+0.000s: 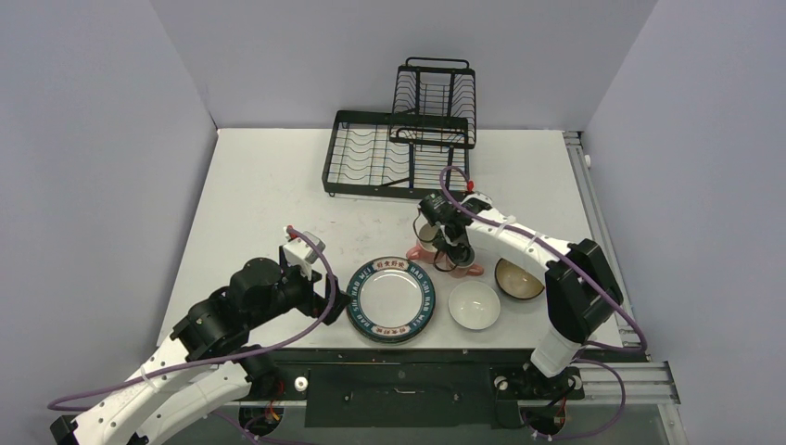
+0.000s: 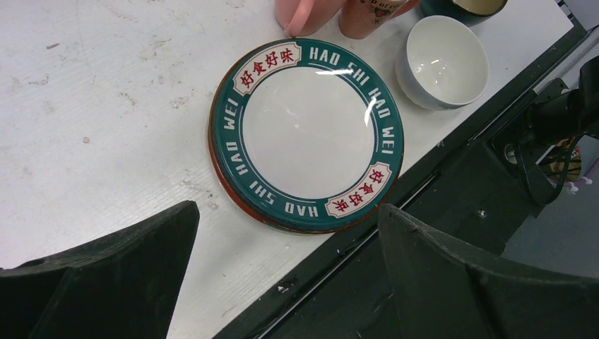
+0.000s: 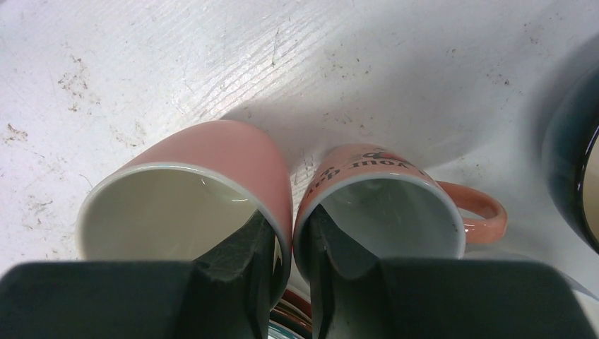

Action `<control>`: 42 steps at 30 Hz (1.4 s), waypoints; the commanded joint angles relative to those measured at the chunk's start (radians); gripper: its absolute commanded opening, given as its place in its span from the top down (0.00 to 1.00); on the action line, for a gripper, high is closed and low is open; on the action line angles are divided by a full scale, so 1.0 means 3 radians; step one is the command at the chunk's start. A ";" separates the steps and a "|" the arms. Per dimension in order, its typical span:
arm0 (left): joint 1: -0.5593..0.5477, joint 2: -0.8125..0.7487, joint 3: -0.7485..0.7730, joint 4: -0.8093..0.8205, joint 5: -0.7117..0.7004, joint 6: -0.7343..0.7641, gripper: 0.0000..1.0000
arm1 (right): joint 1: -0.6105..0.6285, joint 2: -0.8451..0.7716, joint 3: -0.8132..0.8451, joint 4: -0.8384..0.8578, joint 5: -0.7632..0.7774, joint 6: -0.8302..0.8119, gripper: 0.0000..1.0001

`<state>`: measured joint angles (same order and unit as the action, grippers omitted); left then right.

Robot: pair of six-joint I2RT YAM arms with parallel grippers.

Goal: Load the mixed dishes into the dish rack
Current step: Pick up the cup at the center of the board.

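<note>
- Evidently the pink mugs [image 3: 212, 148] stand upright and touching on the desk [image 1: 269, 185], between the dish rack [image 1: 371, 115] and the plates. The printed mug's handle points away from its neighbour.
- The right gripper [image 3: 286, 244] sits with one finger down inside each mug, narrow around the two adjoining walls. It reads as a pinch on both at once, though I cannot tell how firm it is.
- The mugs are glazed ceramic: stiff, smooth and easily chipped, and probably heavy for a hold on the rim alone. Two cups in one pinch could swing or slide apart, so I judge a slow, level lift wise.
- The left gripper [image 2: 288, 212] is spread wide and holds nothing. It hangs above the green-rimmed lettered plate [image 2: 307, 138], which tops a stack by the desk's near edge. A flat plate offers only its rim to take hold of.
- Both mugs, the white bowl [image 1: 474, 304] and the dark bowl [image 1: 519, 280] are empty.
- The rack, at the far side, holds no dishes.
</note>
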<state>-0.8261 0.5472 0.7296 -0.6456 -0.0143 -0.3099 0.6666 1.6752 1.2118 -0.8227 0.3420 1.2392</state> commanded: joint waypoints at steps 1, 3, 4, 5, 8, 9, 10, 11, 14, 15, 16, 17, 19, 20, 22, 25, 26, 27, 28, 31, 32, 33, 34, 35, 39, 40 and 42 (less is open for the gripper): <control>-0.0016 -0.0034 0.0035 0.0139 -0.0050 0.0031 0.04 | -0.0044 -0.0133 -0.0038 0.0088 -0.0043 -0.0037 1.00; -0.0020 -0.0041 0.0037 0.0132 -0.0064 0.0031 0.04 | -0.0043 -0.0160 0.0011 0.0078 -0.0024 -0.0058 1.00; -0.0019 -0.0043 0.0040 0.0130 -0.0077 0.0031 0.04 | -0.0044 -0.0173 0.0026 0.0073 -0.0017 -0.0080 1.00; -0.0018 -0.0053 0.0042 0.0122 -0.0086 0.0028 0.04 | -0.0044 -0.0179 0.0066 0.0059 0.0001 -0.0091 1.00; -0.0018 -0.0093 0.0043 0.0122 -0.0136 0.0026 0.04 | -0.0046 -0.0221 0.0150 0.0020 0.0066 -0.0135 1.00; -0.0016 -0.0097 0.0043 0.0118 -0.0149 0.0022 0.04 | -0.0048 -0.0241 0.0187 0.0006 0.0074 -0.0138 1.00; -0.0013 -0.0104 0.0045 0.0115 -0.0182 0.0017 0.04 | -0.0046 -0.0251 0.0204 0.0004 0.0075 -0.0154 1.00; -0.0013 -0.0107 0.0047 0.0106 -0.0195 0.0014 0.04 | -0.0048 -0.0268 0.0243 -0.0002 0.0076 -0.0161 1.00; -0.0016 -0.0133 0.0055 0.0097 -0.0262 0.0007 0.04 | -0.0046 -0.0289 0.0322 -0.0018 0.0097 -0.0207 1.00; -0.0014 -0.0137 0.0057 0.0093 -0.0303 0.0004 0.04 | -0.0048 -0.0291 0.0376 -0.0035 0.0105 -0.0221 1.00; -0.0017 -0.0151 0.0058 0.0092 -0.0325 -0.0001 0.04 | -0.0049 -0.0289 0.0403 -0.0048 0.0116 -0.0254 1.00; -0.0017 -0.0154 0.0061 0.0083 -0.0398 -0.0008 0.04 | -0.0046 -0.0286 0.0461 -0.0070 0.0125 -0.0272 1.00; -0.0016 -0.0161 0.0074 0.0053 -0.0529 -0.0030 0.04 | -0.0033 -0.0273 0.0560 -0.0102 0.0140 -0.0330 1.00; -0.0013 -0.0166 0.0083 0.0042 -0.0578 -0.0043 0.04 | -0.0026 -0.0272 0.0600 -0.0112 0.0145 -0.0375 1.00; -0.0011 -0.0179 0.0103 0.0002 -0.0729 -0.0067 0.04 | -0.0002 -0.0261 0.0741 -0.0144 0.0151 -0.0441 1.00; -0.0011 -0.0208 0.0141 -0.0087 -0.1035 -0.0115 0.04 | 0.0069 -0.0227 0.0918 -0.0189 0.0165 -0.0586 1.00; -0.0012 -0.0227 0.0148 -0.0119 -0.1097 -0.0138 0.04 | 0.0084 -0.0214 0.1013 -0.0224 0.0173 -0.0615 1.00; -0.0012 -0.0236 0.0160 -0.0134 -0.1214 -0.0148 0.04 | 0.0119 -0.0185 0.1059 -0.0237 0.0174 -0.0681 1.00; -0.0013 -0.0251 0.0171 -0.0168 -0.1271 -0.0166 0.04 | 0.0149 -0.0152 0.1156 -0.0251 0.0165 -0.0726 1.00; -0.0010 -0.0249 0.0251 -0.0256 -0.1502 -0.0173 0.04 | 0.0215 -0.0060 0.1366 -0.0316 0.0128 -0.0928 1.00; -0.0009 -0.0243 0.0272 -0.0303 -0.1545 -0.0168 0.04 | 0.0247 -0.0019 0.1479 -0.0349 0.0131 -0.0967 1.00; -0.0010 -0.0231 0.0305 -0.0328 -0.1621 -0.0163 0.04 | 0.0265 -0.0002 0.1535 -0.0363 0.0135 -0.1041 1.00; -0.0009 -0.0230 0.0322 -0.0373 -0.1682 -0.0159 0.04 | 0.0299 0.0022 0.1626 -0.0390 0.0144 -0.1078 1.00; -0.0008 -0.0234 0.0339 -0.0394 -0.1710 -0.0159 0.04 | 0.0319 0.0031 0.1667 -0.0401 0.0155 -0.1133 1.00; -0.0008 -0.0300 0.0287 -0.0422 -0.1794 -0.0169 0.04 | 0.0389 0.0075 0.1867 -0.0499 0.0178 -0.1260 1.00; -0.0008 -0.0318 0.0277 -0.0413 -0.1790 -0.0169 0.04 | 0.0415 0.0081 0.1919 -0.0558 0.0189 -0.1284 1.00; -0.0009 -0.0369 0.0253 -0.0398 -0.1792 -0.0173 0.04 | 0.0449 0.0065 0.1961 -0.0655 0.0232 -0.1333 1.00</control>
<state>-0.8257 0.4652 0.7864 -0.7673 -0.5083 -0.3553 0.7815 1.7210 1.7073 -1.0058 0.3485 0.8948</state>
